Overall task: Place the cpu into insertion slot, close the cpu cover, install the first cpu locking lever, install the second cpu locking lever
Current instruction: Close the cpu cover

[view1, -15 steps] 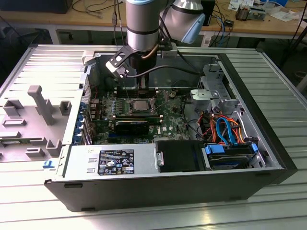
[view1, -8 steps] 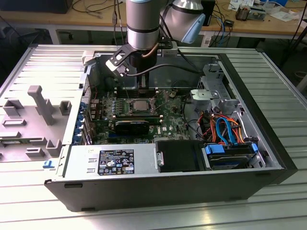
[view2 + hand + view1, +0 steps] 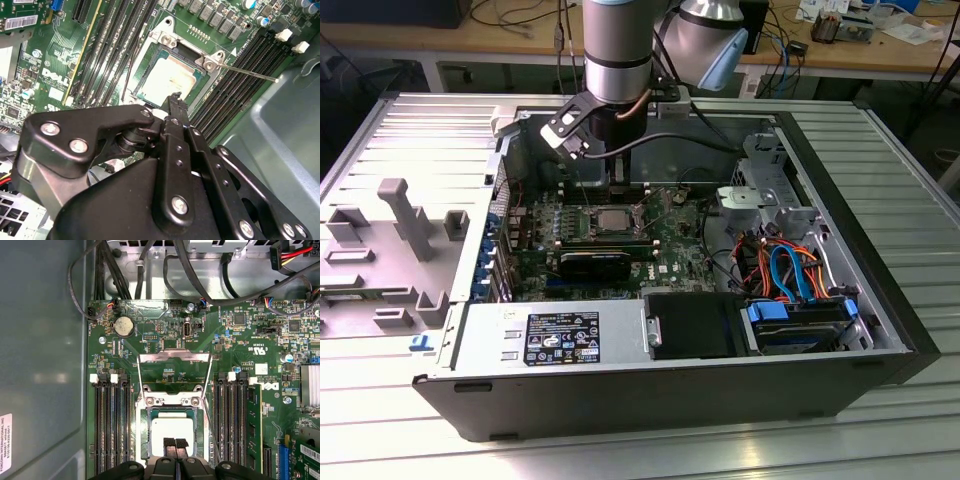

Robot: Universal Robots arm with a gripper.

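- Reaching down from above, the arm (image 3: pixel 618 60) stands inside the open computer case (image 3: pixel 620 370), which lies on the ribbed metal tabletop (image 3: pixel 880 430)
- The hand (image 3: pixel 175 443) hangs low over the green motherboard (image 3: pixel 240 340), its two fingers clenched together with nothing between them
- In both wrist views the fingertips sit right over one edge of the cpu (image 3: pixel 172 426); whether they touch its top cannot be told
- The cpu lies flat in the insertion slot (image 3: pixel 143 432) with its dull silver top up, and in the exterior view it shows as a pale square on the board just beneath the arm
- The cpu cover (image 3: pixel 174 358) is swung open, standing up on its hinge at the side of the slot away from the hand, with the board showing through its square window
- In the second wrist view one thin silver locking lever (image 3: pixel 250 73) juts out unlatched, angled away from the slot across the nearby memory slots
- Long black memory slots (image 3: pixel 112 425) run along both sides of the insertion slot
- A round coin battery (image 3: pixel 123 326) sits on the board beyond the open cover, toward the case wall
- A grey plastic fixture (image 3: pixel 405 215) rests on the tabletop beside the case, at the exterior view's left
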